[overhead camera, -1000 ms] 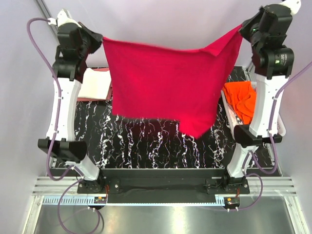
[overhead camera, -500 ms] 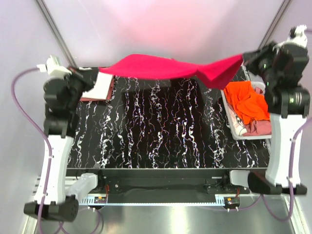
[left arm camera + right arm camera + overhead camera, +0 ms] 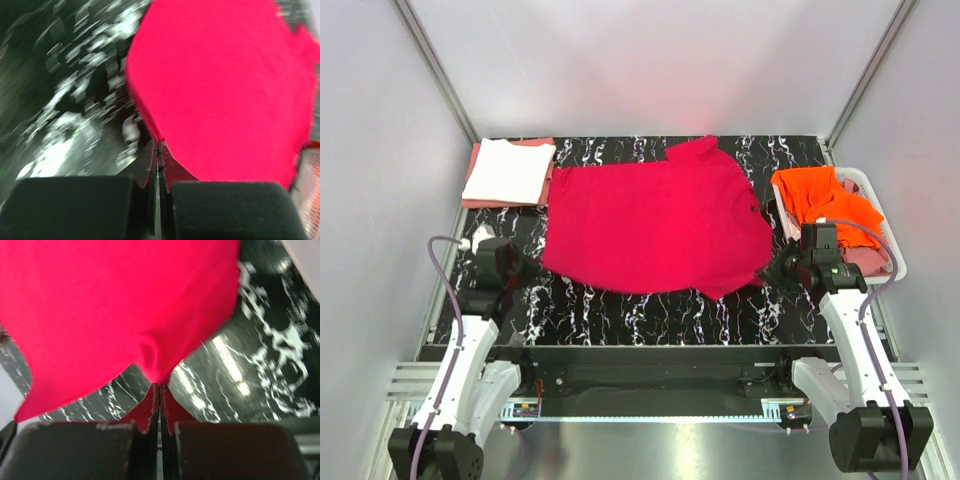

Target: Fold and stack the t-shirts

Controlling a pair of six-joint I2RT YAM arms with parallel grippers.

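While my left hand (image 3: 158,146) pinches the crimson t-shirt (image 3: 655,225) at its near-left hem, the shirt lies flat mid-tabletop (image 3: 620,305) and my right hand (image 3: 160,388) pinches its near-right corner. Spreading looks finished, so next I release and begin folding.

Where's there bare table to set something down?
Free: near strip between the crimson t-shirt and the front edge of the table; narrow far strip beyond it, right of the folded stack. Crowded: centre, far-left corner, right side by the basket.
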